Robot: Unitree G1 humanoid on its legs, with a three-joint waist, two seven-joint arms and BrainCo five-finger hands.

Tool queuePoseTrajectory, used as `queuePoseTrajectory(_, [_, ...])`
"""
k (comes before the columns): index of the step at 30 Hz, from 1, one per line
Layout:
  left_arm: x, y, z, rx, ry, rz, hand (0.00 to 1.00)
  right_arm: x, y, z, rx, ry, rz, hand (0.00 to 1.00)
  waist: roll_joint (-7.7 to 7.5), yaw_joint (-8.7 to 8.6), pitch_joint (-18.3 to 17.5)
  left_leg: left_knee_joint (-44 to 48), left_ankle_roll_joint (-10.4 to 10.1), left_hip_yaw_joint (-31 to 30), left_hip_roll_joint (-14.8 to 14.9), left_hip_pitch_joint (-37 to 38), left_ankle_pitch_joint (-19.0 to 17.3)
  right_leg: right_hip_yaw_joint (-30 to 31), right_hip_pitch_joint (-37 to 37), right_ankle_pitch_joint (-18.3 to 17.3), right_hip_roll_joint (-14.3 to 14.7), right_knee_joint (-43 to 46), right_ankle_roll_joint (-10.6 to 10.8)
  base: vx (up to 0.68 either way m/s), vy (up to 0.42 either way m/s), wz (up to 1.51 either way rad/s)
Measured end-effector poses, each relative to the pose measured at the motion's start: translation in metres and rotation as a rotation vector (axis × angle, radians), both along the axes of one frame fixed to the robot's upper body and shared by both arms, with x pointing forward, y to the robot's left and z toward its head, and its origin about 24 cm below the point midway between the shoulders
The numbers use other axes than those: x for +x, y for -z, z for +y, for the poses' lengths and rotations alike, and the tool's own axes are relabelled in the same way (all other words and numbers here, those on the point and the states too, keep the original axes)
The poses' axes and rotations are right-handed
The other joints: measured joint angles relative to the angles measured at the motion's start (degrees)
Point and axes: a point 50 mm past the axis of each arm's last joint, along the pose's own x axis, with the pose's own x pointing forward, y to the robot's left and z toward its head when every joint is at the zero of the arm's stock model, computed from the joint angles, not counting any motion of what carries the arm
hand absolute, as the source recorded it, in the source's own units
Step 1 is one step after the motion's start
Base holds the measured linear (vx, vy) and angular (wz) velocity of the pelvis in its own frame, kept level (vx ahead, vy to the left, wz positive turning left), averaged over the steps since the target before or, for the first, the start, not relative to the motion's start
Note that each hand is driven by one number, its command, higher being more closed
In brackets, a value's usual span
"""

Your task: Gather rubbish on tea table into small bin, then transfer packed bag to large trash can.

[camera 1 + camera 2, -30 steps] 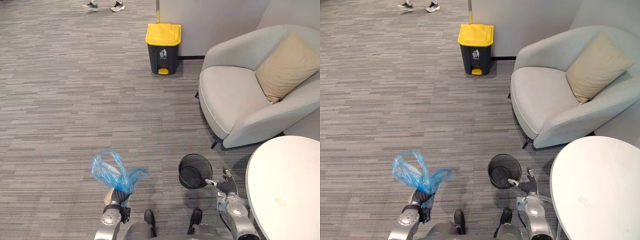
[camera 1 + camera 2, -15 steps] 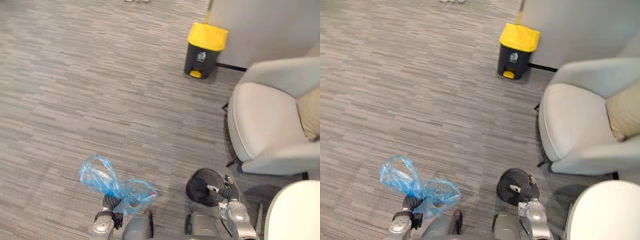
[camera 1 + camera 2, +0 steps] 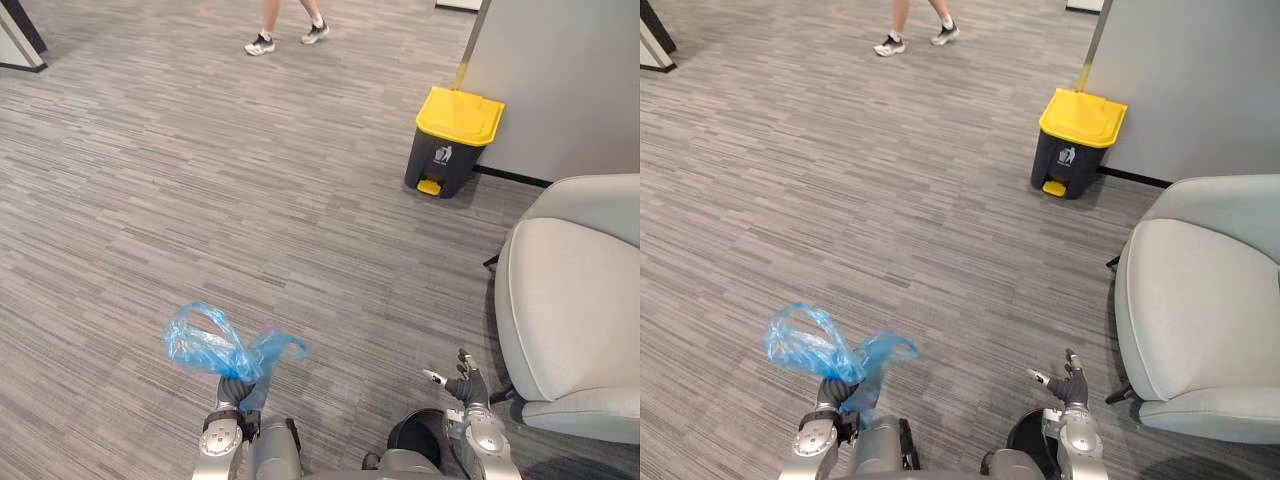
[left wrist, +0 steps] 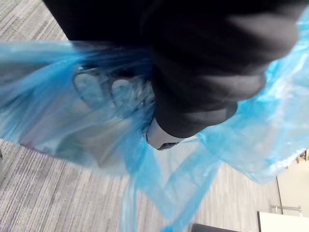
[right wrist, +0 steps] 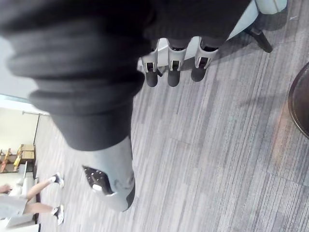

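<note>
Left eye view gives you the whole work area, a grey striped carpet (image 3: pixel 200 180). The left hand (image 3: pixel 236 390) is raised at the near edge of the carpet and is clenched round the gathered neck of the blue bag (image 3: pixel 214 344). The bag's loose film stands up above the fist, clear of the carpet. In the left wrist view you see the bag (image 4: pixel 58 121) wrapped close about the hand, with the fingers (image 4: pixel 91 92) showing dimly through the blue film.

The right hand (image 3: pixel 463 384) is at the near right of the carpet. It grasps nothing. In the right wrist view its fingers (image 5: pixel 169 73) are extended in a row and its thumb (image 5: pixel 112 180) stands apart from them, with bare carpet beyond.

The small black bin (image 3: pixel 416 436) sits on the carpet at the near edge, just beside the right hand and well apart from the bag.

The large trash can (image 3: pixel 453 141), dark grey with a shut yellow lid, stands at the far right of the carpet against a grey wall (image 3: pixel 560 80). A pale grey armchair (image 3: pixel 570 320) occupies the right edge, between the trash can and the right hand. A person's legs (image 3: pixel 288 22) show at the far edge.
</note>
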Motion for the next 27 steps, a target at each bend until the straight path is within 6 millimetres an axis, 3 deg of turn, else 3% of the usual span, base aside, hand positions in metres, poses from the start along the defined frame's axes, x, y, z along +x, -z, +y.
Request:
queuePoseTrajectory(1, [-0.002, 0.001, -0.002, -0.003, 0.003, 0.006, 1.0, -0.001, 0.0, -0.003, -0.01, 0.001, 0.004, 0.0, 0.79, 0.06, -0.3, -1.85, -0.15, -0.68, 0.56, 0.18, 4.65, 0.9, -0.14, -0.87, 0.37, 0.24, 1.18, 0.32, 0.434, -0.54])
queuePoseTrajectory(3, [0.0, 0.002, 0.001, 0.014, 0.021, 0.017, 1.0, -0.005, 0.008, 0.011, 0.042, 0.013, 0.039, 0.0, -2.5, -0.22, -1.7, 0.68, 2.09, 2.23, -2.24, 0.48, 2.01, 3.2, -0.15, -2.12, -3.19, 0.89, 2.75, 0.3, 0.351, -0.37])
queuePoseTrajectory(5, [0.005, 0.0, -0.002, 0.017, 0.042, 0.005, 1.0, -0.008, 0.01, 0.013, 0.05, 0.016, 0.053, 0.0, -3.86, -0.12, -2.48, 1.74, 3.88, 4.74, -3.51, 1.87, -0.3, 4.9, -0.22, -1.15, -5.47, 2.05, 4.24, 0.33, 0.293, -0.34])
queuePoseTrajectory(6, [0.006, 0.0, -0.004, 0.017, 0.051, 0.003, 1.0, -0.006, 0.01, 0.013, 0.05, 0.015, 0.049, 0.0, -4.01, -0.1, -2.58, 1.47, 4.37, 6.05, -4.13, 3.27, -1.45, 5.74, -1.29, -0.54, -6.38, 5.09, 4.95, 0.31, 0.273, -0.58])
queuePoseTrajectory(9, [0.008, -0.001, -0.006, 0.029, 0.087, 0.008, 1.0, -0.002, 0.012, 0.015, 0.059, 0.011, 0.059, 0.0, -3.5, -0.5, -2.25, -3.19, 5.28, 9.83, -5.36, 10.37, -2.75, 6.6, -10.89, 2.65, -7.31, 26.29, 8.36, 0.26, 0.177, -0.5])
queuePoseTrajectory(12, [0.009, -0.002, -0.002, 0.047, 0.089, 0.003, 1.0, -0.003, 0.015, 0.015, 0.065, 0.013, 0.08, 0.0, -2.07, -0.84, -1.35, -8.68, 5.18, 11.35, -5.39, 17.19, -2.72, 1.44, -18.65, 1.49, -5.33, 36.96, 5.94, 0.28, 0.045, -0.27])
queuePoseTrajectory(15, [0.012, -0.002, 0.003, 0.061, 0.09, 0.006, 1.0, 0.0, 0.016, 0.015, 0.063, 0.01, 0.085, 0.0, -2.23, -2.28, -1.31, -12.44, 3.34, 12.07, -5.27, 21.71, -3.01, -6.37, -25.46, 0.23, -4.06, 31.66, 2.9, 0.33, -0.086, -0.06])
queuePoseTrajectory(16, [0.015, 0.0, 0.007, 0.068, 0.082, 0.018, 1.0, 0.002, 0.02, 0.014, 0.062, 0.003, 0.108, 0.0, -2.25, -2.87, -1.27, -13.52, 3.15, 12.26, -4.95, 23.25, -2.92, -9.2, -26.78, 1.33, -3.27, 24.73, 0.9, 0.37, -0.152, 0.03])
queuePoseTrajectory(17, [0.016, 0.001, 0.012, 0.078, 0.077, 0.029, 1.0, 0.002, 0.023, 0.012, 0.056, -0.002, 0.129, 0.0, -2.44, -3.63, -1.35, -14.67, 1.91, 12.15, -5.22, 24.89, -2.83, -11.85, -26.89, 5.56, -2.45, 14.73, -0.5, 0.48, -0.188, 0.08])
queuePoseTrajectory(18, [0.017, 0.0, 0.016, 0.089, 0.074, 0.029, 1.0, 0.002, 0.024, 0.01, 0.05, -0.004, 0.136, 0.0, -3.32, -3.64, -1.48, -15.33, 0.78, 11.44, -6.17, 25.78, -3.05, -12.39, -26.39, 11.81, -1.97, 10.2, -2.74, 0.48, -0.143, -0.1])
queuePoseTrajectory(19, [0.023, 0.002, 0.015, 0.087, 0.076, 0.036, 1.0, 0.002, 0.026, -0.002, 0.013, -0.007, 0.166, 0.0, -0.62, -3.54, -0.53, -17.1, -1.29, 9.54, -4.28, 27.5, -2.81, -12.73, -24.67, 13.85, 0.66, 9.45, -6.81, 0.46, -0.145, -0.22])
queuePoseTrajectory(22, [0.032, -0.002, 0.013, 0.085, 0.082, 0.017, 1.0, 0.006, 0.022, -0.008, -0.002, 0.019, 0.15, 0.0, 0.62, -4.28, 0.01, -18.39, -3.56, 7.73, -3.71, 28.41, -0.39, -13.61, -24.74, 10.64, 1.32, 10.55, -7.69, 0.33, -0.134, -0.04])
queuePoseTrajectory(24, [0.033, -0.002, 0.008, 0.069, 0.086, 0.01, 1.0, 0.002, 0.024, -0.007, 0.006, 0.028, 0.161, 0.0, 0.6, -5.08, 0.06, -10.46, -5.64, 5.76, -1.62, 27.5, 0.94, -14.37, -20.63, 9.16, 2.21, 9.12, -7.86, 0.35, -0.168, 0.11])
queuePoseTrajectory(25, [0.03, 0.001, 0.001, 0.042, 0.084, 0.016, 1.0, -0.001, 0.025, -0.006, 0.007, 0.029, 0.161, 0.0, 0.74, -5.1, 0.3, 2.4, -6.4, 4.0, 1.35, 24.23, 2.68, -14.23, -15.56, 8.86, 3.41, 6.31, -8.0, 0.31, -0.119, -0.14])
queuePoseTrajectory(26, [0.028, 0.002, -0.005, 0.021, 0.087, 0.015, 1.0, 0.001, 0.022, -0.003, 0.01, 0.02, 0.143, 0.0, 0.76, -4.68, 0.31, 11.86, -6.45, 3.52, 3.5, 21.14, 2.36, -13.53, -12.7, 8.76, 4.26, 4.69, -8.15, 0.35, -0.082, -0.66])
queuePoseTrajectory(27, [0.024, 0.0, -0.012, -0.01, 0.09, 0.0, 1.0, 0.006, 0.016, -0.002, 0.005, 0.016, 0.103, 0.0, 0.57, -3.46, 0.21, 23.53, -4.39, 3.59, 5.84, 15.27, 1.16, -11.13, -9.33, 8.08, 5.56, 2.4, -9.19, 0.28, -0.006, -0.86])
